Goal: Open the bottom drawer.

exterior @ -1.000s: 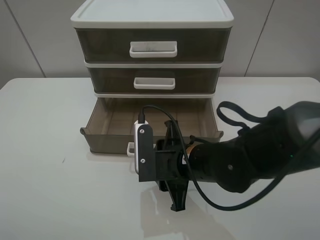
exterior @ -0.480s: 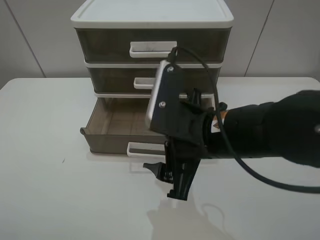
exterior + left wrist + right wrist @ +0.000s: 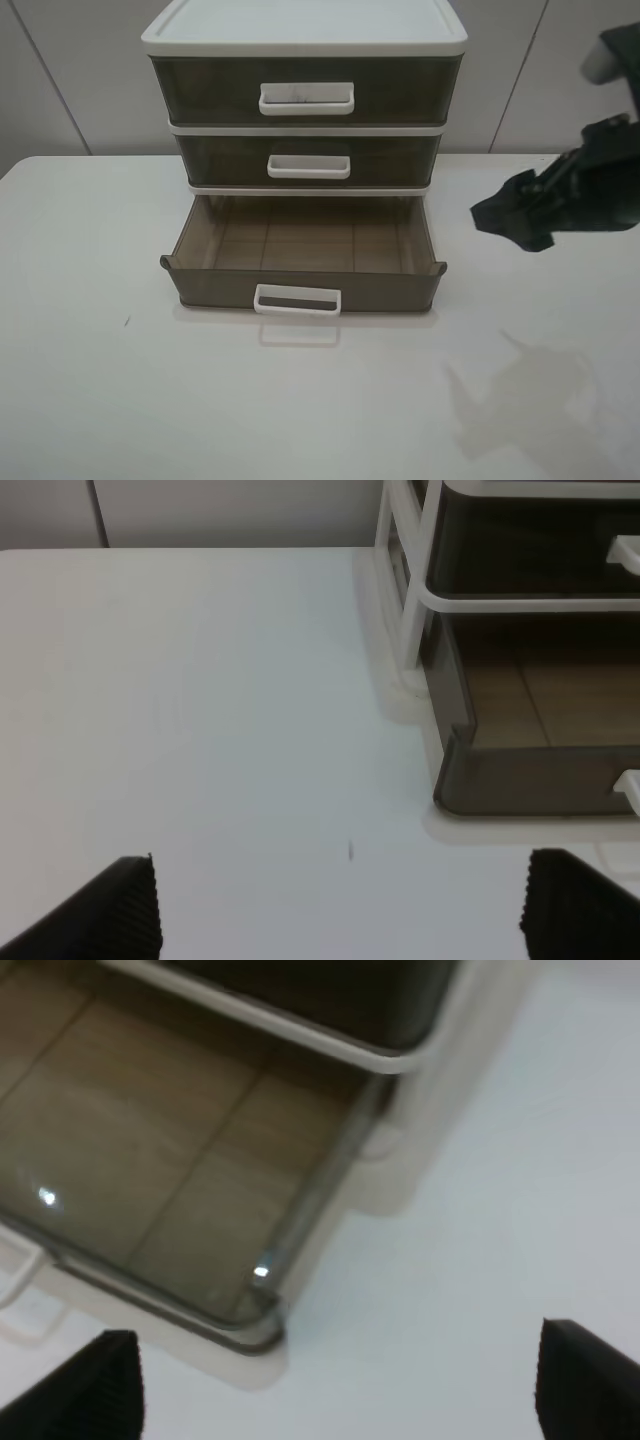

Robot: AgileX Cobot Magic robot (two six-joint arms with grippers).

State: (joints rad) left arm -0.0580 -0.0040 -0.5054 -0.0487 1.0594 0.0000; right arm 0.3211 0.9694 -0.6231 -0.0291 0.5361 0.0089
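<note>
Your right gripper point(image 3: 330, 1380) has let go and lifted right of the bottom drawer point(image 3: 300, 262) — jaws apart, drawer open, job looks done.

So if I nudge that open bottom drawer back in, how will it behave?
The bottom drawer looks empty and thin-walled, so it probably slides lightly. Its plastic seems stiff enough not to flex much. Pushing off-centre may skew it in the white frame; the handle sits mid-front, likely the safest contact.

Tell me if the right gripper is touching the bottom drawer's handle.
Apart. The exterior high view shows the right gripper raised off to the side, with bare table between it and the bottom drawer and its white handle.
</note>
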